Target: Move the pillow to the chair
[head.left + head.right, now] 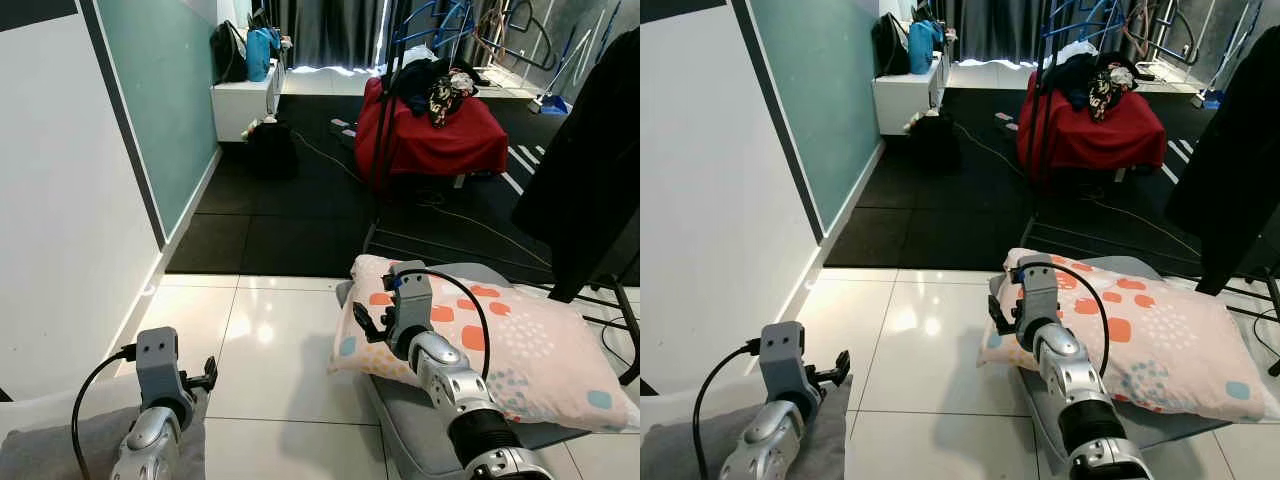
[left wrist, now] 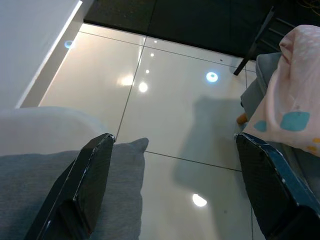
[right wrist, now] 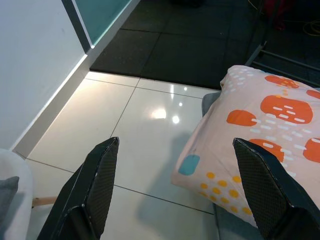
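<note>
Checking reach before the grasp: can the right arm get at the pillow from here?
Probably yes. The right gripper hangs over the pillow's near corner, jaws open, and nothing lies between them. The pillow rests on a grey cushion, its top side uncovered.

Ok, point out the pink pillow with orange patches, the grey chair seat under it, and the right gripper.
Pink pillow with orange patches point(image 1: 520, 345): left eye view, on its top face.
Grey chair seat point(image 1: 420, 440): left eye view, on the bare front part.
Right gripper point(image 3: 180, 200): right wrist view, midway between its black fingertips.
</note>
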